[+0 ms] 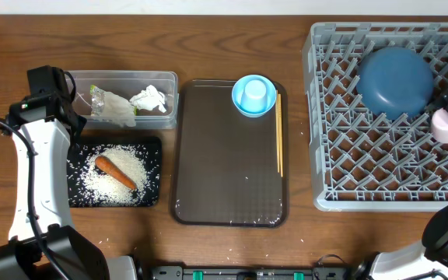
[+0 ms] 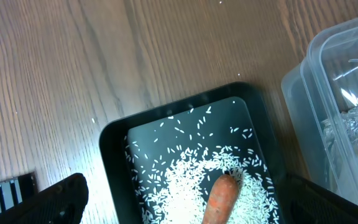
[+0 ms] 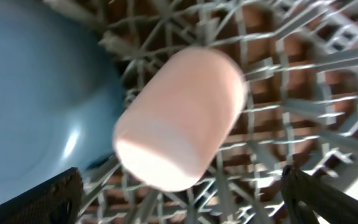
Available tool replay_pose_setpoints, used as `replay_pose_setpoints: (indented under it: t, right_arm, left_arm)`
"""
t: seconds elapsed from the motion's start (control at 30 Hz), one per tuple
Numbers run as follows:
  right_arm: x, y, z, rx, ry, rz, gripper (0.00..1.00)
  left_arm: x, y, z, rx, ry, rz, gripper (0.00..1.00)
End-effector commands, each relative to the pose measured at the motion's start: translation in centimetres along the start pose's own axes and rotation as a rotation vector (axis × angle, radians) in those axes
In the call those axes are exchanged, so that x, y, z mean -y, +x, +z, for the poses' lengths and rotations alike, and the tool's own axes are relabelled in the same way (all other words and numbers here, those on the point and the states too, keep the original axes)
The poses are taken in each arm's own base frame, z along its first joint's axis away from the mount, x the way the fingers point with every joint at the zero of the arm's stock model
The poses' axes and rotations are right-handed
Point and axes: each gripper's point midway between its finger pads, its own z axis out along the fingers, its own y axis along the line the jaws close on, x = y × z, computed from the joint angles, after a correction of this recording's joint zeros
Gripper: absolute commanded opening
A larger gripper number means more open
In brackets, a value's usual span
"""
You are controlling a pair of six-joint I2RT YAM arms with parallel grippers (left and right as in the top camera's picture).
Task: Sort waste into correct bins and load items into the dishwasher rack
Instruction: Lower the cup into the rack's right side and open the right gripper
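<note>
At right, the rack holds the dark bowl and cup. The brown tray carries the light bowl and chopsticks. Far left, the tub holds wrapper and tissue; the black tray holds rice and carrot.

left arm white shell, black joints, black cables

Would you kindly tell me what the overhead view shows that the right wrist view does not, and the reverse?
Only overhead: the brown tray with the light-blue bowl and chopsticks, the tub, and the black tray holding rice and a carrot. Only right wrist: the right gripper open, its fingers clear of the cup. Both: the cup lying beside the dark-blue bowl in the rack.
</note>
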Motion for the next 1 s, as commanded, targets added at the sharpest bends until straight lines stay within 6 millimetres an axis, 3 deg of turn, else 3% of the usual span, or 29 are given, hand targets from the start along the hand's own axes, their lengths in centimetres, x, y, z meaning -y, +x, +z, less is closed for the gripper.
replay_pose_setpoints:
  t: [0.0, 0.13, 0.2, 0.23, 0.3, 0.37, 0.47, 0.6, 0.73, 0.97]
  right_arm:
    - [-2.9, 0.3, -2.8, 0.012, -0.144, -0.035, 0.99]
    - [-4.8, 0.7, -6.0, 0.071, -0.203, -0.08, 0.98]
    - [-6.1, 1.1, -7.5, 0.102, -0.232, -0.128, 0.92]
    - [-6.7, 1.3, -8.0, 0.115, -0.241, -0.157, 0.84]
    - [-7.5, 1.5, -8.3, 0.141, -0.23, -0.197, 0.5]
    - [-7.4, 1.4, -7.8, 0.157, -0.18, -0.21, 0.23]
    - [-6.9, 1.4, -6.3, 0.143, -0.12, -0.186, 0.03]
    - [-6.5, 1.3, -3.4, 0.094, -0.074, -0.174, 0.02]
    - [-4.5, 0.5, -1.0, 0.089, 0.025, -0.154, 0.01]
    - [-1.9, 0.0, 0.7, 0.049, 0.075, -0.103, 0.01]
  left_arm:
    - [-0.2, -0.1, 0.0, 0.003, -0.005, -0.008, 0.99]
    - [-0.2, -0.1, 0.0, 0.003, -0.005, -0.008, 0.99]
    - [-0.2, -0.1, 0.0, 0.003, -0.005, -0.008, 0.99]
    - [-0.2, -0.1, 0.0, 0.003, -0.005, -0.008, 0.99]
    - [-0.2, -0.1, 0.0, 0.003, -0.005, -0.008, 0.99]
    - [-0.2, -0.1, 0.0, 0.003, -0.005, -0.008, 0.99]
    - [-0.2, -0.1, 0.0, 0.003, -0.005, -0.008, 0.99]
    - [-0.2, -0.1, 0.0, 0.003, -0.005, -0.008, 0.99]
    - [-0.2, -0.1, 0.0, 0.003, -0.005, -0.008, 0.99]
    - [-0.2, -0.1, 0.0, 0.003, -0.005, -0.008, 0.99]
